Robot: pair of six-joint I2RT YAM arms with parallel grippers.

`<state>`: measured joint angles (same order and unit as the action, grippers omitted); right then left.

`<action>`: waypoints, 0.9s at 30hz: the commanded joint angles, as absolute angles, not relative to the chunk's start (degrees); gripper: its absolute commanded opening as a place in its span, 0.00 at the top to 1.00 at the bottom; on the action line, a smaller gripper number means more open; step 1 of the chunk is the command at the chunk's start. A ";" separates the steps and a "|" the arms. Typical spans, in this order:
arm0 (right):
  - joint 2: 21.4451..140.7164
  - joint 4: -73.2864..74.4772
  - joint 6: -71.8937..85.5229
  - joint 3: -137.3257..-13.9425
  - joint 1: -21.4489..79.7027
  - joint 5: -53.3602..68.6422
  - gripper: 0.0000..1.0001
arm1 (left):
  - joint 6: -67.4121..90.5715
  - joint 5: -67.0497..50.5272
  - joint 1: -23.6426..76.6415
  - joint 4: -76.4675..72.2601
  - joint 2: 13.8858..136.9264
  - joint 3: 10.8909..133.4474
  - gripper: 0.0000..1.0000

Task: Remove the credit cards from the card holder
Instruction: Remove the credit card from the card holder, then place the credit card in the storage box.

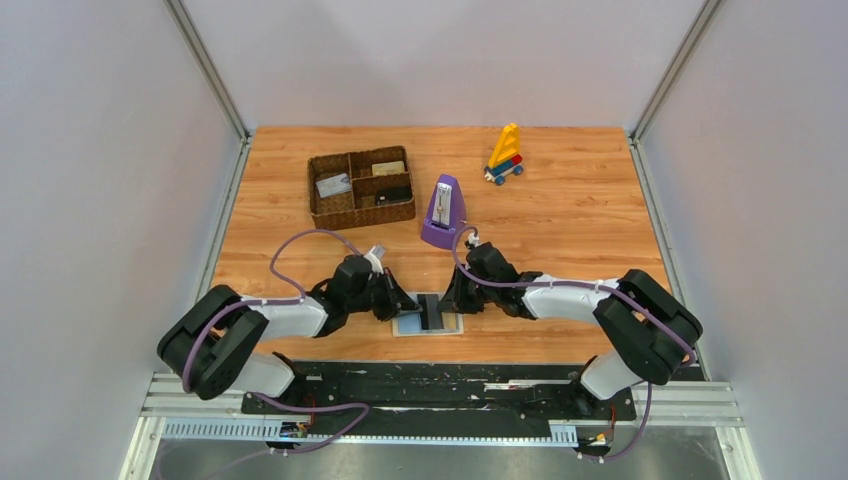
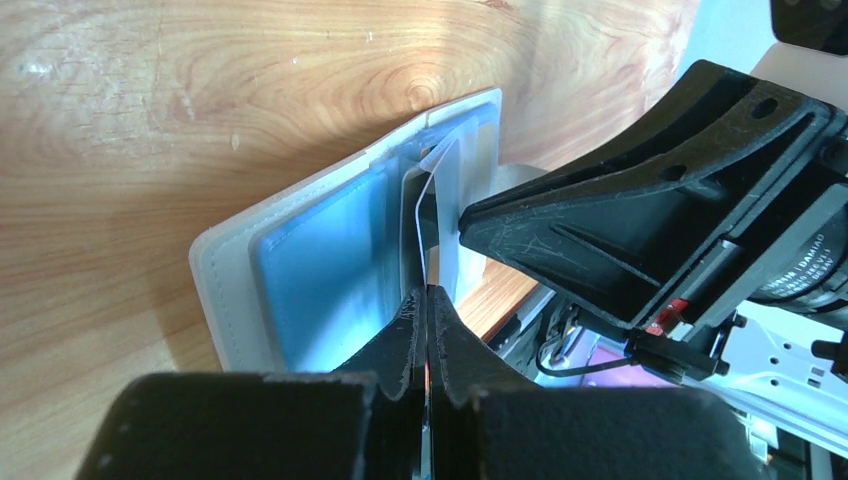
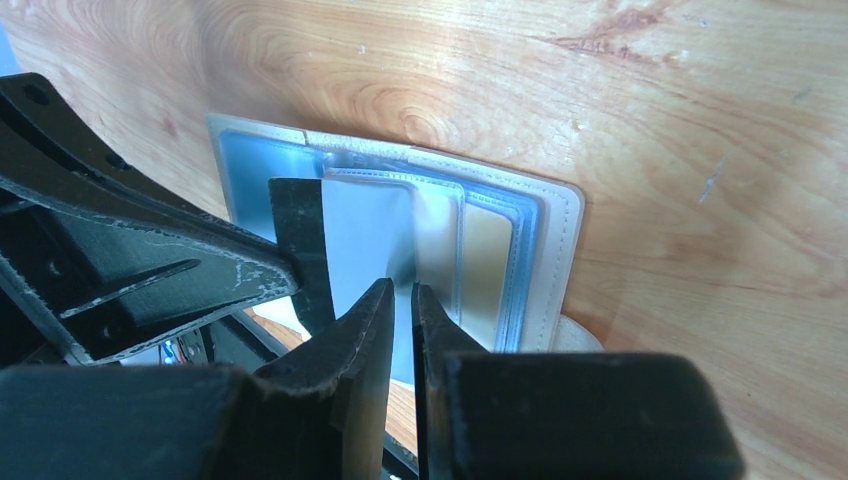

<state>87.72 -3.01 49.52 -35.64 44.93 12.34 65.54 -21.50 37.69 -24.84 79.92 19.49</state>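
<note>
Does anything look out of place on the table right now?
Only the black card: it stands on edge, partly out of the open card holder, pinched in the shut left tool. Nothing looks spilled or damaged.

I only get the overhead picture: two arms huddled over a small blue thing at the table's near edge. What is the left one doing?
Observer: The left end effector is shut on a black card, which stands on edge.
Operator: And the blue thing?
Observer: A holder, lying open; a tan card sits in a sleeve.
Operator: The right arm?
Observer: The right end effector pinches a clear leaf of the holder.
</note>
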 commanded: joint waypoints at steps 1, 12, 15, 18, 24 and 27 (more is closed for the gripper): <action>88.03 -1.67 48.89 -33.76 44.62 10.10 0.85 | 62.08 -21.32 36.19 -20.36 74.03 20.43 1.00; 86.42 -0.26 46.35 -35.65 44.03 9.76 0.84 | 54.84 -16.62 33.73 -2.67 66.27 25.23 1.00; 84.76 2.26 43.50 -37.72 44.03 10.21 0.83 | 53.26 -15.67 33.73 0.54 64.78 26.96 1.00; 82.52 3.78 39.82 -39.97 44.04 10.76 0.80 | 51.03 -14.58 33.69 5.16 63.06 28.69 1.00; 78.23 3.87 30.82 -43.16 44.03 14.93 0.70 | 46.55 -18.15 33.70 7.45 60.52 32.04 1.00; 75.34 3.67 25.10 -43.81 44.03 17.36 0.65 | 45.44 -21.01 33.68 8.27 59.86 33.66 1.00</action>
